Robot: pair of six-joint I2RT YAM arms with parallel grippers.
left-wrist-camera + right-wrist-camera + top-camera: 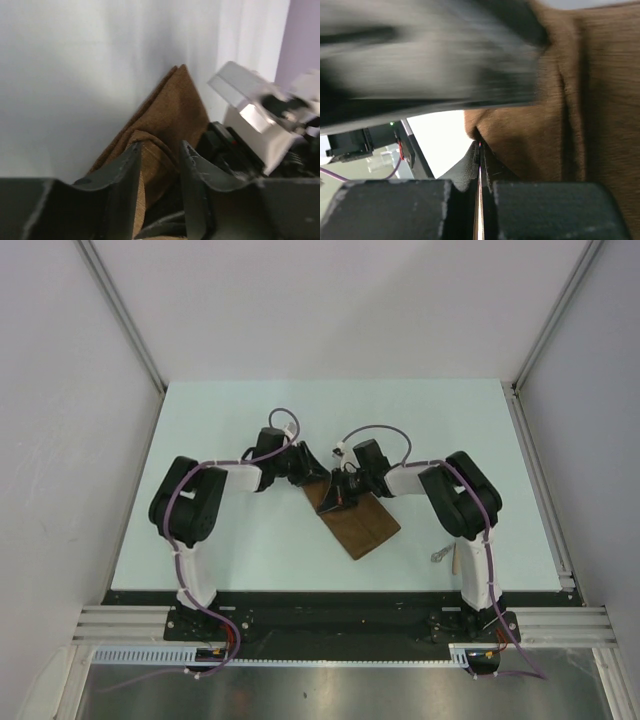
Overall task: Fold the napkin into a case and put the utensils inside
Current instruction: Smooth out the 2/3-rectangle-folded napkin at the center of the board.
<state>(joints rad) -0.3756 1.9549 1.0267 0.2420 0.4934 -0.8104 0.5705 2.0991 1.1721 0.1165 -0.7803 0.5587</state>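
Observation:
The dark-brown napkin (360,522) lies folded at the table's middle, its far corner lifted between the two grippers. My left gripper (316,472) is at that corner. In the left wrist view its jaws (160,146) stand apart, with a napkin (175,105) fold between them resting on the left finger. My right gripper (341,496) is shut, and its tips (480,145) pinch the napkin (560,125) edge. The utensils (442,556) lie near the right arm's base, partly hidden by it.
The pale table (230,540) is walled on the left, back and right. A metal rail (330,625) runs along the near edge by the arm bases. The right arm's white wrist (255,115) sits close beside my left gripper.

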